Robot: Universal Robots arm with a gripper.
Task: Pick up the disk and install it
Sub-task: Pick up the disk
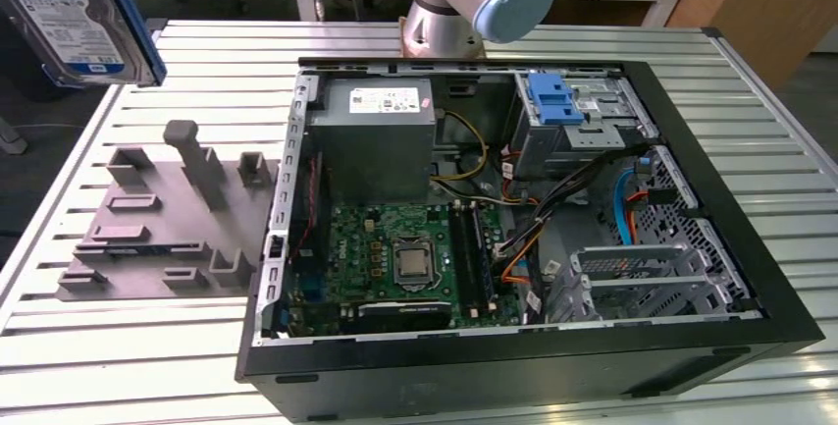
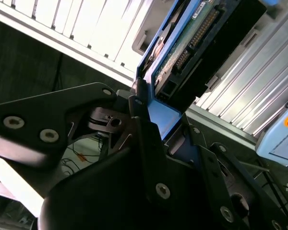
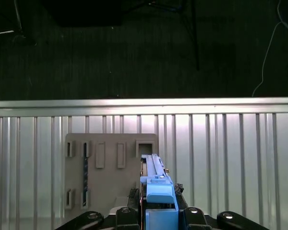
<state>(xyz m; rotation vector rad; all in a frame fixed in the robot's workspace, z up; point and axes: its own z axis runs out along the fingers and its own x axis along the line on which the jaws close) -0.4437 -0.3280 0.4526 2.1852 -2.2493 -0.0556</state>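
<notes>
— What do we have, biggest first?

— We see a slatted metal table [image 1: 105, 366], and on it, toward the exterior view's right, an open black case [image 1: 524, 371] lying on its side. The arm's base [image 1: 458, 3] rises at the table's far side, behind the case.

— And beside the case?

— On the exterior view's left we find a grey fixture [image 1: 157, 219] with upright posts and slots, flat on the table, just beside the case wall. Inside the case we make out a grey power supply [image 1: 380, 135] at the far side and a green board [image 1: 392, 258] nearer.

— Where is the disk?

— We see the disk [image 1: 73, 18] raised clear of the table at the exterior view's left edge, well apart from the case, label showing. In both wrist views the gripper [image 3: 157, 203] is clamped on its blue frame [image 2: 163, 115], a finger [image 2: 139, 115] pressed on each side.
</notes>
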